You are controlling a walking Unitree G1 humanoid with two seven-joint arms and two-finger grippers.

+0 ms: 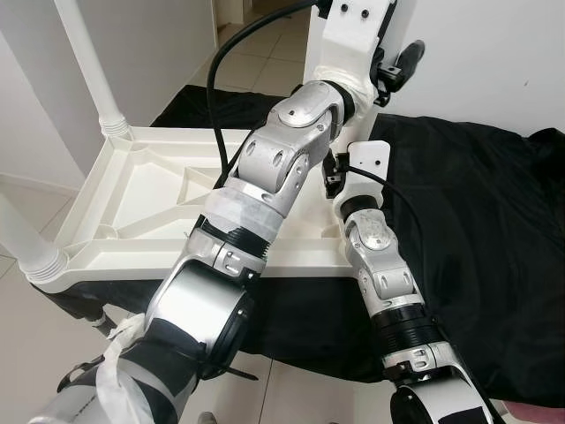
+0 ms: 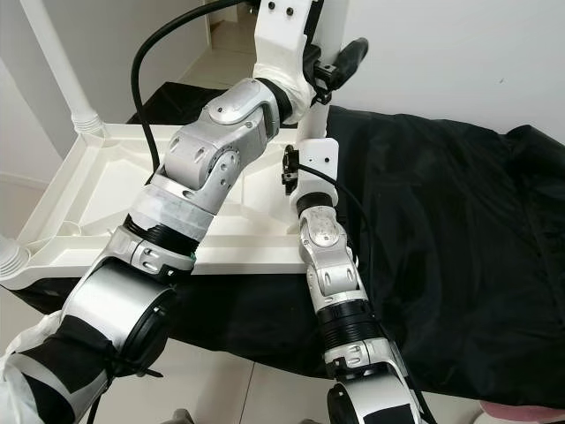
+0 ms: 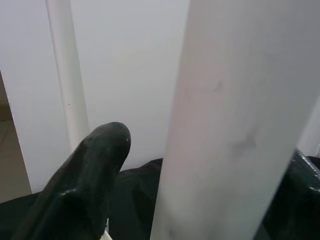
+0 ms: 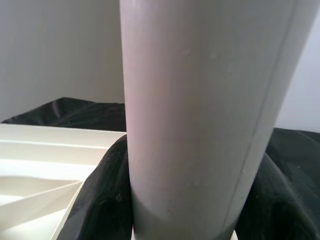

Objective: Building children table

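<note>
The white plastic children's table lies upside down on a black cloth. Two white legs stand in its left corners, one far and one near. My left arm reaches across the table to its near right corner. There my left gripper straddles another upright white table leg. One black finger stands off the leg with a gap, so the gripper is open. Lower on the same leg, my right gripper is shut on it just above the corner socket.
The black cloth covers a low surface and hangs over its front edge. White walls stand close on the right and behind. A tiled floor runs beyond the table. A black cable loops over my left arm.
</note>
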